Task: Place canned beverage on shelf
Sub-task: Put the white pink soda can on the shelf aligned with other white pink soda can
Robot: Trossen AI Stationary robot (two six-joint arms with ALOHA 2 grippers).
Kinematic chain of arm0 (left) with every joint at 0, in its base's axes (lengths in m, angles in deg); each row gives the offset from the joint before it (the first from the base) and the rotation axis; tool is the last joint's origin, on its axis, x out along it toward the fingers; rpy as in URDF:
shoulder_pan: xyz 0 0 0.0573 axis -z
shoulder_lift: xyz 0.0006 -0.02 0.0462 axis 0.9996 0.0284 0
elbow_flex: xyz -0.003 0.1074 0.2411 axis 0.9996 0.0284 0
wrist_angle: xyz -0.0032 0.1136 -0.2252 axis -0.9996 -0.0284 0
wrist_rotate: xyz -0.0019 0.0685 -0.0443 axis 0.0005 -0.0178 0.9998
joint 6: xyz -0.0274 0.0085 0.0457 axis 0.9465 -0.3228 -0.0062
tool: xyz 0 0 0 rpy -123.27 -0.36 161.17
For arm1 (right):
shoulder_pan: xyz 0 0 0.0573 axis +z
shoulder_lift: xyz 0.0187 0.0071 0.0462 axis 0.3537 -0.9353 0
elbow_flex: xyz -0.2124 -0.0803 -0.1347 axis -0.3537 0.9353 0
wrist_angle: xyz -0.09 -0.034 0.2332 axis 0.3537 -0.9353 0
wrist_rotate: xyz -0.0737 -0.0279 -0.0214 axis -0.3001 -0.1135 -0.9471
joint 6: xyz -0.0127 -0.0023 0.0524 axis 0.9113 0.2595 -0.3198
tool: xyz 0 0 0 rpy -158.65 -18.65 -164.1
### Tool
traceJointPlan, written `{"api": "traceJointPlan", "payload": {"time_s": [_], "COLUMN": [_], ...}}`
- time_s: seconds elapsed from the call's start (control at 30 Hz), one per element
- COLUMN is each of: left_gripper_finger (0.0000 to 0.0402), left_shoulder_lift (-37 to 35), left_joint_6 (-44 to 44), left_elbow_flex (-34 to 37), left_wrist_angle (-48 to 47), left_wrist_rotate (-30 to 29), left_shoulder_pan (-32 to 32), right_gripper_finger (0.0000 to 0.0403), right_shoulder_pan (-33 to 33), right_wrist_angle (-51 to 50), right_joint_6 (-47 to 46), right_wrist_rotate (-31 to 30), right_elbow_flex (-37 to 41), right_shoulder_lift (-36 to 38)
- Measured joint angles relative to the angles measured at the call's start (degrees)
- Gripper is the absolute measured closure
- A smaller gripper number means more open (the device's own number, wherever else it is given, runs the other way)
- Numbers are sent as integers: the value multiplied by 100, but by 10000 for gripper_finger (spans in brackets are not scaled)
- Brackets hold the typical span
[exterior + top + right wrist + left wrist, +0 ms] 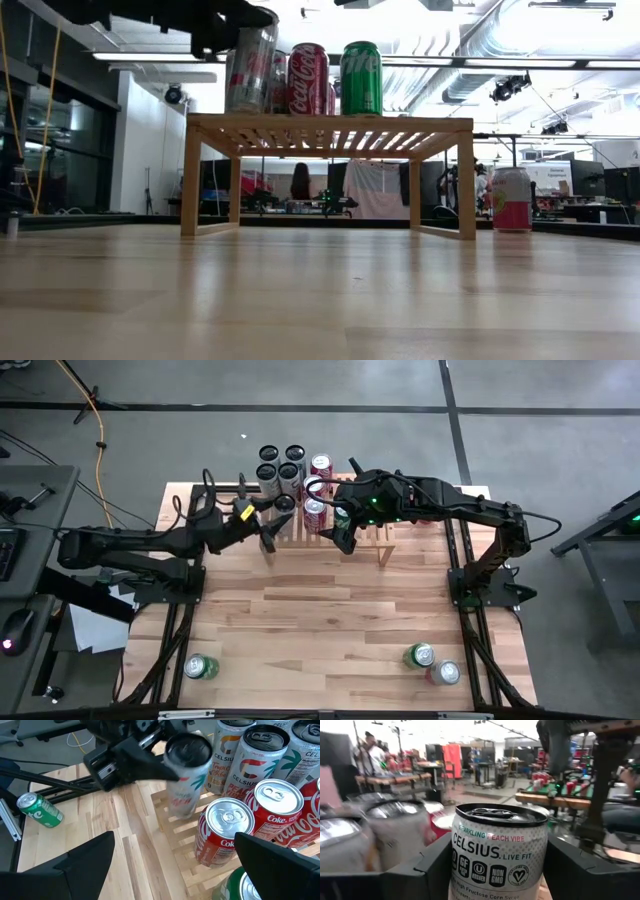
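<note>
The white Celsius can (497, 851) stands between the fingers of the left gripper (268, 525) at the left end of the wooden shelf (330, 125), beside a red Coke can (308, 79) and a green can (361, 78). The fingers flank it closely; whether they grip I cannot tell. The placing step looks nearly complete; next comes a clean release and retreat. The right gripper (170, 870) hovers wide open above the shelf.

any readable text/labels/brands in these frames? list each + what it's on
"CELSIUS", "LIVE FIT", "SPARKLING PEACH VIBE": white can between the left gripper's fingers.
"GF", "NON GMO": badges on that can; the line below is cut off.
"CELSIUS": two pale cans at the back of the shelf; smaller print blurred.
"Coke": red cans on the shelf.
Coca-Cola script: red can, low view.
Green can, pink can: unreadable.
</note>
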Motion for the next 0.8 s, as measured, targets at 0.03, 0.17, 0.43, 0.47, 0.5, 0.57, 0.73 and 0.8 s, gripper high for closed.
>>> {"api": "traceJointPlan", "payload": {"time_s": [0.03, 0.17, 0.43, 0.47, 0.5, 0.57, 0.73, 0.8], "left_gripper_finger": [171, 171, 171, 171, 171, 171, 171, 171], "left_shoulder_lift": [-1, -2, 286, 342, 409, 558, 870, 951], "left_joint_6": [-87, -84, 545, 555, 550, 551, 538, 539], "left_elbow_flex": [-31, -58, -58, -58, -58, -58, -58, -58], "left_wrist_angle": [17, 111, 374, 387, 432, 684, 1156, 1308], "left_wrist_rotate": [10, 16, 271, 283, 260, 186, -11, -15], "left_shoulder_pan": [-50, -268, -438, -438, -438, -438, -443, -443], "right_gripper_finger": [6, 6, 6, 6, 6, 6, 6, 6], "right_shoulder_pan": [0, 0, 0, 0, 0, 0, 0, 0], "right_wrist_angle": [0, 4, 146, 185, 205, 299, 304, 296], "right_joint_6": [-1, -1, 86, 137, 168, 185, 186, 183], "right_wrist_rotate": [0, 0, 4, 33, 53, 81, 90, 90], "right_elbow_flex": [0, -2, -9, -9, -9, -9, -9, -9], "right_shoulder_lift": [-1, -49, -240, -249, -251, -251, -235, -223]}}
